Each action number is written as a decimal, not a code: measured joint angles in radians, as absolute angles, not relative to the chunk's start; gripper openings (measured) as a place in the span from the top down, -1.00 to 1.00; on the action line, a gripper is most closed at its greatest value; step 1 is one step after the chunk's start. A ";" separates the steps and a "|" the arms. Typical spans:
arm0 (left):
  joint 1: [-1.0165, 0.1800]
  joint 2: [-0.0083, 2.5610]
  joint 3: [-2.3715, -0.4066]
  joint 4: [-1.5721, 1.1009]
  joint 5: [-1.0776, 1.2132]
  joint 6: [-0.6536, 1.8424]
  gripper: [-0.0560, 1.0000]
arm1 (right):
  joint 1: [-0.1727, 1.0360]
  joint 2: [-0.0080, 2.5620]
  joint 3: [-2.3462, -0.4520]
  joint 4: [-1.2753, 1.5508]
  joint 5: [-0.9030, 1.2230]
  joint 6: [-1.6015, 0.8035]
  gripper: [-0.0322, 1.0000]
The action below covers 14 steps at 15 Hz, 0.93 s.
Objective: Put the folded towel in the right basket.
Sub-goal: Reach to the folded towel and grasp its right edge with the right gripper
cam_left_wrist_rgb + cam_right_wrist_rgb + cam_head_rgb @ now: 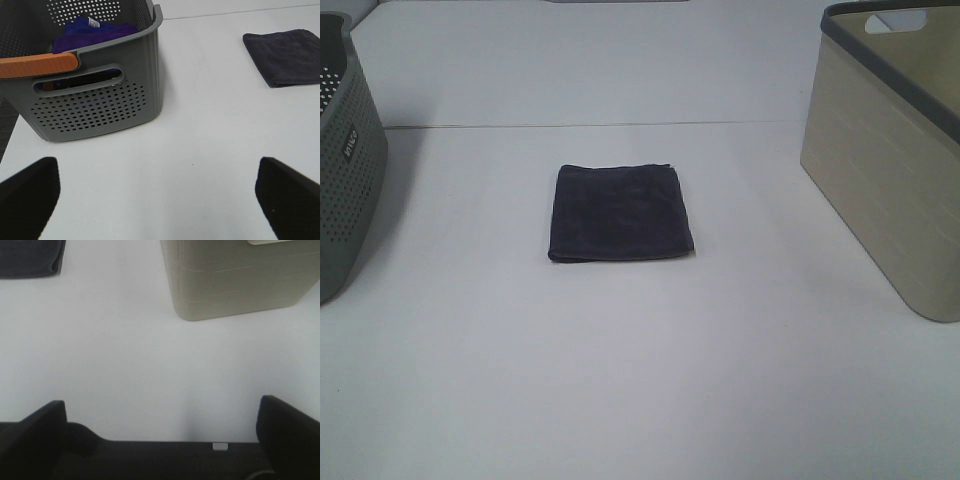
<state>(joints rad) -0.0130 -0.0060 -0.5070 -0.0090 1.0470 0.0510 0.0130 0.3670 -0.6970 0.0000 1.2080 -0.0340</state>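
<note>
Dark navy towel [620, 212], beige basket [890, 170], grey perforated basket [345, 170], white table [640, 380].

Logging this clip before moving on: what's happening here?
Nothing is being handled yet. The folded towel lies flat mid-table, between a grey basket on the left and the beige basket on the right. The left end effector and right end effector are both open and empty, well short of the towel.

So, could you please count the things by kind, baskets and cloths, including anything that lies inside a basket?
Baskets: 2, the grey perforated basket and the beige basket.
Cloths: 2, the folded dark towel and a purple cloth inside the grey perforated basket.
Total: 4.
</note>
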 joint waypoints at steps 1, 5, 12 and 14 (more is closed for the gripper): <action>-0.013 -0.006 -0.507 -0.006 1.047 0.051 -0.98 | 0.013 0.627 -0.893 0.017 1.214 -0.034 -0.97; -0.013 -0.006 -0.507 0.006 1.047 0.051 -0.98 | 0.013 0.963 -1.115 0.148 1.213 -0.033 -0.97; -0.013 -0.006 -0.507 0.026 1.047 0.051 -0.98 | 0.231 1.619 -1.346 0.414 0.996 -0.069 -0.96; -0.013 -0.006 -0.507 0.028 1.047 0.051 -0.98 | 0.290 1.802 -1.455 0.476 0.930 -0.071 -0.96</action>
<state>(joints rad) -0.0130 -0.0060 -0.5070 0.0280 1.0470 0.0510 0.2900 1.8020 -1.4550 0.4760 0.9300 -0.0710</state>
